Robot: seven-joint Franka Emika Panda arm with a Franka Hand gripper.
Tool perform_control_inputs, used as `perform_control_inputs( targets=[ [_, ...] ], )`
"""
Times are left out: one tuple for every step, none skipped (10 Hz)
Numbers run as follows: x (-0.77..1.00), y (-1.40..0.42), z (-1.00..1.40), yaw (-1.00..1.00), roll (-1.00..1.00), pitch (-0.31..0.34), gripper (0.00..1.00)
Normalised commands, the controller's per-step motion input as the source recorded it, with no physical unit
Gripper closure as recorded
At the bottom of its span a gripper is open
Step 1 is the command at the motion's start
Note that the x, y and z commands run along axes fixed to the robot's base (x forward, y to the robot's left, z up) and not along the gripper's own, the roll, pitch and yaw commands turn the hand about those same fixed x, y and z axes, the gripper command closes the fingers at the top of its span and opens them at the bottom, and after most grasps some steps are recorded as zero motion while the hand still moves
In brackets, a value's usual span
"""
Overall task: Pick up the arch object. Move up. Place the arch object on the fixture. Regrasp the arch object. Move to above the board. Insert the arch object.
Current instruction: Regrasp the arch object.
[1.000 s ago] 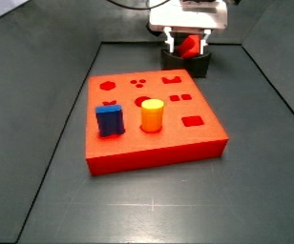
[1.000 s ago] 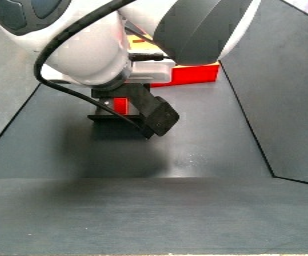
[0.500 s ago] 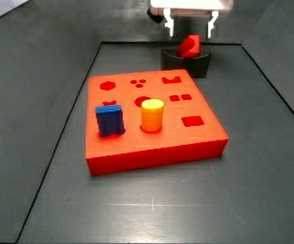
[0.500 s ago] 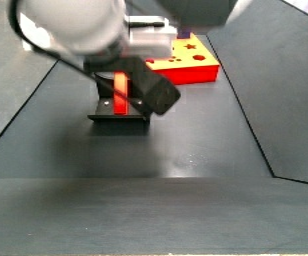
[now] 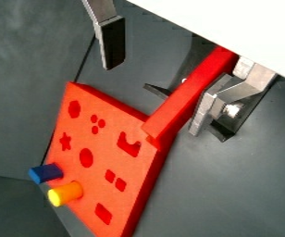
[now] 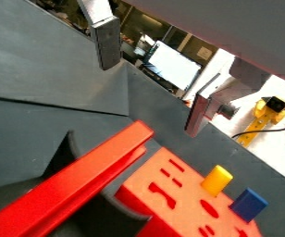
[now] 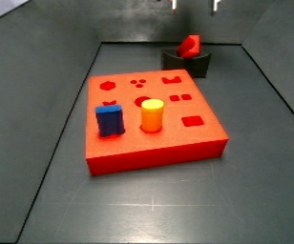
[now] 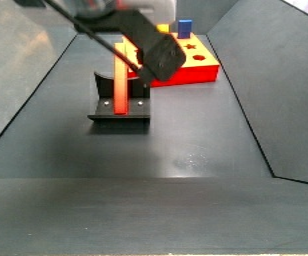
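Dark worktop (image 7: 60, 191) | slim red arch bar (image 8: 118, 88) tilted in small black notched fixture (image 8: 121, 116) | claw (image 5: 170, 79) above fixture, spread, empty | risk: bar tips if regrasp lands off-centre, judging by narrow seat

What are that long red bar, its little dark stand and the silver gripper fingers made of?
The long red bar looks like matte plastic: uniform colour, no glare. The dark stand, the fixture, could be plastic or painted metal; its matte black leaves that open. The gripper, open above them, has fingers resembling brushed metal, with dark, probably rubbery pads.
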Motion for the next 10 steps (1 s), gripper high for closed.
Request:
perform_control_inputs(
  targets=[
    [0.01, -1.0, 0.84, 0.03, 1.0, 0.056, 0.0],
    [-0.02, -1.0, 0.8, 0.03, 1.0, 0.046, 0.0],
    [-0.06, -1.0, 0.75, 0.03, 1.0, 0.04, 0.0],
    [-0.08, -0.86, 0.53, 0.03, 1.0, 0.033, 0.0],
    [-0.07, -0.74, 0.37, 0.03, 1.0, 0.032, 0.0],
    [-0.03, -0.43, 0.09, 0.03, 1.0, 0.028, 0.0],
    [-0.03, -0.29, 0.05, 0.03, 1.0, 0.027, 0.0],
    [-0.03, -0.05, 0.03, 0.03, 1.0, 0.025, 0.0],
    [-0.03, -0.02, 0.03, 0.03, 1.0, 0.023, 0.0],
    [-0.02, -0.04, 0.02, 0.03, 1.0, 0.018, 0.0]
  ],
)
